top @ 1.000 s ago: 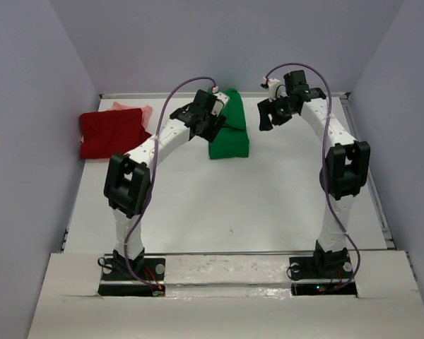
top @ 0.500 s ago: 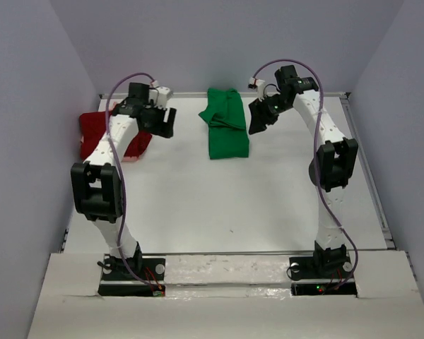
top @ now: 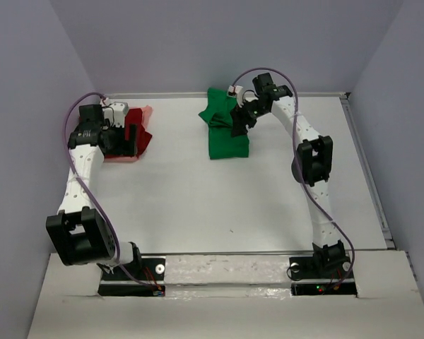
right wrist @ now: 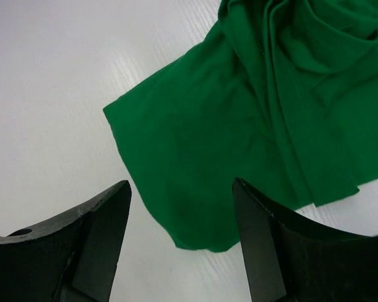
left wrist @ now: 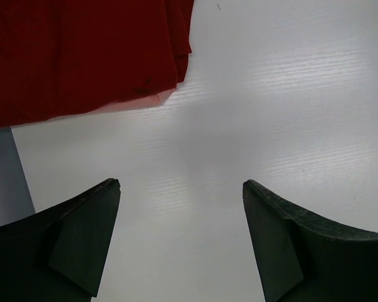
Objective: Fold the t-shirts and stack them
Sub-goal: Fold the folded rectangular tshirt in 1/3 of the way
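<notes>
Left gripper (left wrist: 179, 185): spread wide, empty; dark red shirt (left wrist: 82, 56) lay beyond fingertips.
Right gripper (right wrist: 181, 182): spread wide, empty; green shirt (right wrist: 252, 94) lay ahead, between fingertips.

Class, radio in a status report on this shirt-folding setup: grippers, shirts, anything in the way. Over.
Left gripper open, empty, at dark red shirt's edge. Right gripper open, empty, above green shirt's corner. Pink shirt under red. No obstruction seen.
</notes>
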`<action>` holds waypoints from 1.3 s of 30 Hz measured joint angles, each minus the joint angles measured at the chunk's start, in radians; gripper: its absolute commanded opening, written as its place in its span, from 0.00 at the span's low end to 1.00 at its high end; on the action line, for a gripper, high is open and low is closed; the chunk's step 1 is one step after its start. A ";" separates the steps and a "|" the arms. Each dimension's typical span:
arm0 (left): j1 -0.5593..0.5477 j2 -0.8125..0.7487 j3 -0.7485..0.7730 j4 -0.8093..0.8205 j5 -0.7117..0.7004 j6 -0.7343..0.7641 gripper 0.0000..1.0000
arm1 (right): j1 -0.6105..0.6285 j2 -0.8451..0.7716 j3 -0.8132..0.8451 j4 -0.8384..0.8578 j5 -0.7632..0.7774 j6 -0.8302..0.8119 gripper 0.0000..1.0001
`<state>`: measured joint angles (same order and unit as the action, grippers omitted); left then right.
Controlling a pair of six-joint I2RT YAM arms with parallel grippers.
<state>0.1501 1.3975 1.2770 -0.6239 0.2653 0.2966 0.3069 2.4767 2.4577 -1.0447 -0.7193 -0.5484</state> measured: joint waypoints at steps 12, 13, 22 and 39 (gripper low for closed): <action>0.032 -0.021 -0.060 -0.002 -0.016 -0.015 0.89 | 0.035 0.026 0.000 0.095 0.015 -0.065 0.75; 0.032 -0.022 -0.060 -0.002 -0.018 -0.015 0.89 | 0.035 0.026 0.000 0.103 0.017 -0.068 0.75; 0.032 -0.036 -0.060 -0.002 -0.033 -0.017 0.89 | 0.035 0.022 -0.084 0.129 0.080 -0.077 0.75; 0.032 -0.079 -0.100 0.020 0.024 -0.016 0.89 | 0.031 -0.039 -0.289 0.004 0.154 -0.134 0.90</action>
<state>0.1825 1.3182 1.1770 -0.6037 0.2893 0.2802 0.3374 2.4374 2.1685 -1.0405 -0.5652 -0.6819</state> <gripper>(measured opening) 0.892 0.891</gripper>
